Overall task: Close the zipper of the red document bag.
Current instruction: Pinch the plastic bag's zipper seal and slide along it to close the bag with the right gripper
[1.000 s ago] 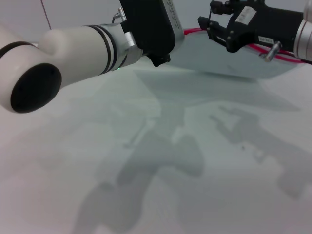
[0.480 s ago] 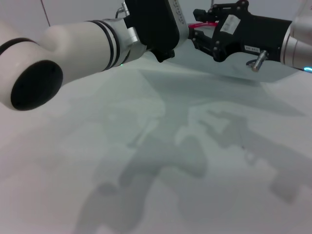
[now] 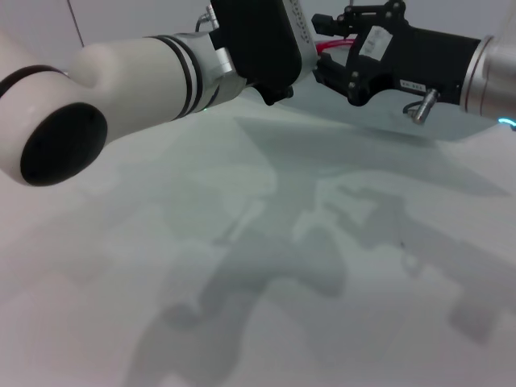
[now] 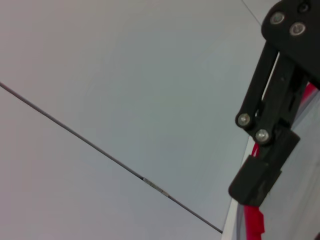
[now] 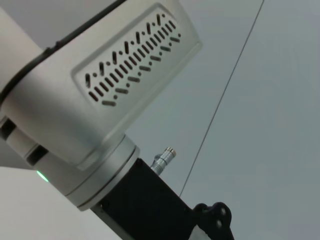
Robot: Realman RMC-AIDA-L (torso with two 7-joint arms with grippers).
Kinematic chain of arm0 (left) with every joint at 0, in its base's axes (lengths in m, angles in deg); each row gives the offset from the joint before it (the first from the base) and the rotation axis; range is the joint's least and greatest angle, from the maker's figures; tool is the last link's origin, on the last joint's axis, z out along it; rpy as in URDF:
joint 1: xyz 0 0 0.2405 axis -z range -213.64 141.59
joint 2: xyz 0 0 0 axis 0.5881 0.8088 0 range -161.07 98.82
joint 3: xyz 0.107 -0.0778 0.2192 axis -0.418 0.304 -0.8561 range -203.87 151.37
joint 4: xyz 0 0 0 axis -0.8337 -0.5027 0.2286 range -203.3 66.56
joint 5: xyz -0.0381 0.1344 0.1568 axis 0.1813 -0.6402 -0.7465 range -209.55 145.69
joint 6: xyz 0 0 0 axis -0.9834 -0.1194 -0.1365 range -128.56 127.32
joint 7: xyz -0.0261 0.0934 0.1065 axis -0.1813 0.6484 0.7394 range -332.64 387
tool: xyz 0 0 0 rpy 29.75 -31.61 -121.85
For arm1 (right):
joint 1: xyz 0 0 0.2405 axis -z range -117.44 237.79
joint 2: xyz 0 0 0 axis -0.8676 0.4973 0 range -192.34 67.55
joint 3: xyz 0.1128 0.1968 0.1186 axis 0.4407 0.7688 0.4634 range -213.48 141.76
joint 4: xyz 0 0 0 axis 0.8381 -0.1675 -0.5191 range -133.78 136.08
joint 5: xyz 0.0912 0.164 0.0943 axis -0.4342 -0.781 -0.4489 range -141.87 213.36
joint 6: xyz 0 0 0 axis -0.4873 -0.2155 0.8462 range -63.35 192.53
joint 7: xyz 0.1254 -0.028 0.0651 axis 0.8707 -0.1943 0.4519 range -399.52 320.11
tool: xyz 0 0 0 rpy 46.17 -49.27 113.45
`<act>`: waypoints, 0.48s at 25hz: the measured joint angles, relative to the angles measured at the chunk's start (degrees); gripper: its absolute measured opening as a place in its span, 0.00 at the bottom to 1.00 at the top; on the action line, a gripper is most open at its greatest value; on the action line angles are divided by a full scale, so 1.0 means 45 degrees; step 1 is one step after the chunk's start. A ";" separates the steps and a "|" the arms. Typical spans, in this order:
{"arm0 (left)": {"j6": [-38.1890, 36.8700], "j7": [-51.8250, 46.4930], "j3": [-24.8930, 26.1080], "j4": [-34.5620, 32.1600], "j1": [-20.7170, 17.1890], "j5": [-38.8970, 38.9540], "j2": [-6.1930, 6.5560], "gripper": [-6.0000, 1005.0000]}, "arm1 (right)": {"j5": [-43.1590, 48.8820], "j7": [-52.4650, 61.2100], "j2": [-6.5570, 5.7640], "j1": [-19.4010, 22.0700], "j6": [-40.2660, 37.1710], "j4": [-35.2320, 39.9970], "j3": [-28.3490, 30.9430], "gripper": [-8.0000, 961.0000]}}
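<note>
The red document bag (image 3: 363, 113) is held up off the table at the far side, pale and translucent, with the red zipper (image 3: 329, 47) along its top edge. My left gripper (image 3: 278, 95) reaches in from the left and holds the bag's left end. In the left wrist view one black finger (image 4: 256, 181) presses on the red zipper (image 4: 254, 220) beside the bag's sheet (image 4: 297, 195). My right gripper (image 3: 321, 58) comes in from the right, part open at the zipper, close to the left gripper. Most of the zipper is hidden behind both arms.
The pale table (image 3: 242, 242) carries only the arms' shadows. A wall with a thin dark seam (image 4: 100, 150) stands behind. The right wrist view shows the left arm's silver vented wrist housing (image 5: 115, 85) very near.
My right gripper has slid a little leftward along the red edge, still close beside the left gripper. The left arm has barely moved.
</note>
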 joint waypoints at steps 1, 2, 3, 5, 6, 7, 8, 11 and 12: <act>0.0000 0.0000 -0.0004 -0.0002 0.0000 0.0000 -0.0001 0.07 | -0.0112 -0.0096 0.0000 -0.0013 -0.0001 -0.0081 0.0004 0.39; 0.0000 0.0000 -0.0004 -0.0002 0.0000 0.0000 -0.0001 0.07 | -0.0160 -0.0168 -0.0001 -0.0024 0.0000 -0.0142 0.0028 0.39; 0.0000 0.0000 -0.0008 -0.0006 0.0000 0.0000 0.0000 0.07 | -0.0173 -0.0212 0.0000 -0.0029 0.0000 -0.0181 0.0047 0.39; 0.0000 0.0000 -0.0014 -0.0005 0.0000 0.0001 -0.0001 0.07 | -0.0178 -0.0326 0.0000 -0.0040 0.0010 -0.0272 0.0079 0.39; 0.0000 0.0000 -0.0020 -0.0005 0.0000 0.0000 0.0000 0.07 | -0.0179 -0.0389 -0.0001 -0.0052 0.0025 -0.0333 0.0084 0.39; 0.0001 0.0000 -0.0024 -0.0006 0.0000 0.0000 0.0000 0.07 | -0.0180 -0.0440 0.0000 -0.0067 0.0048 -0.0396 0.0085 0.39; 0.0001 0.0000 -0.0029 -0.0005 0.0000 0.0000 0.0000 0.07 | -0.0182 -0.0468 0.0000 -0.0077 0.0068 -0.0437 0.0089 0.39; 0.0002 -0.0003 -0.0043 0.0016 -0.0011 0.0003 -0.0010 0.08 | -0.0187 -0.0522 -0.0001 -0.0096 0.0119 -0.0536 0.0120 0.39; 0.0002 -0.0011 -0.0046 0.0022 -0.0016 0.0009 -0.0016 0.08 | -0.0187 -0.0558 0.0000 -0.0104 0.0130 -0.0573 0.0128 0.39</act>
